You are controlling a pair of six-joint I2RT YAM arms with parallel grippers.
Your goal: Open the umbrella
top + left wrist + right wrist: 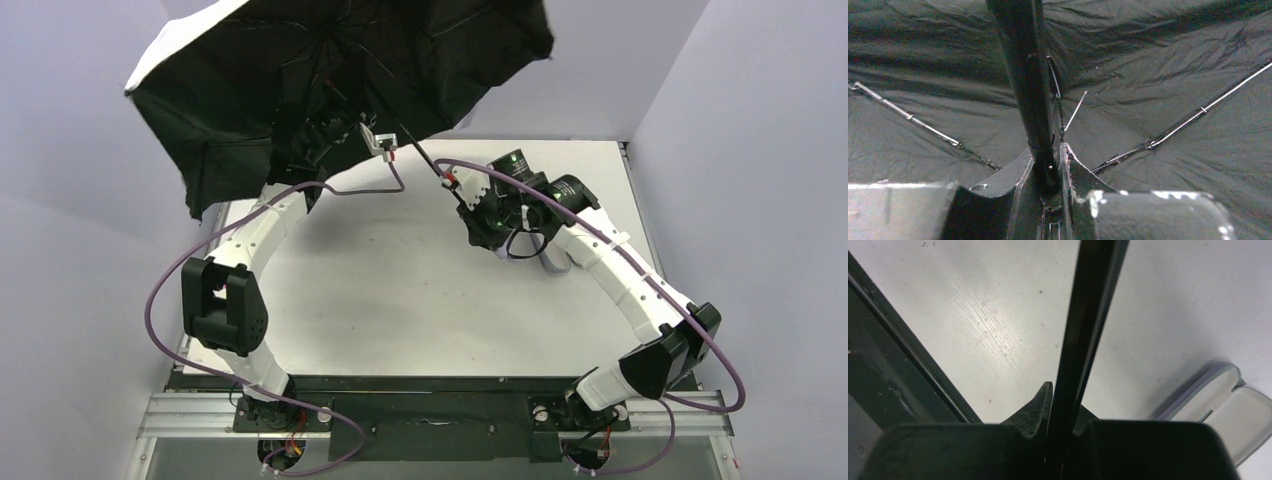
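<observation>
Umbrella: open, with the canopy (330,70) spread across the upper left of the top view, black inner side towards the camera and a pale outer edge at far left; it is held up above the table (400,300).
Ribs: in the left wrist view thin metal ribs (1188,117) fan out over the black fabric on both sides.
Left arm: rises from its base at bottom left, bends at a black elbow and curves up and right under the canopy.
Left gripper (1048,172): closed on the shaft (1025,75) just under the canopy, one finger (1015,172) on each side and touching it.
Shaft: a thin black line from the canopy's middle down and right to the right gripper (470,207).
Marks: a small red-and-white piece sits at the cable's end on that gripper's camera, too small to read.
Right gripper: clamped on the shaft's lower part; in the right wrist view the shaft runs from top centre down between the fingers (1040,402).
Right arm: arcs from its base at bottom right up and left to frame centre, a green light on the wrist.
Case (1228,405): pale, lying on the table at lower right of the right wrist view, apart from the shaft.
</observation>
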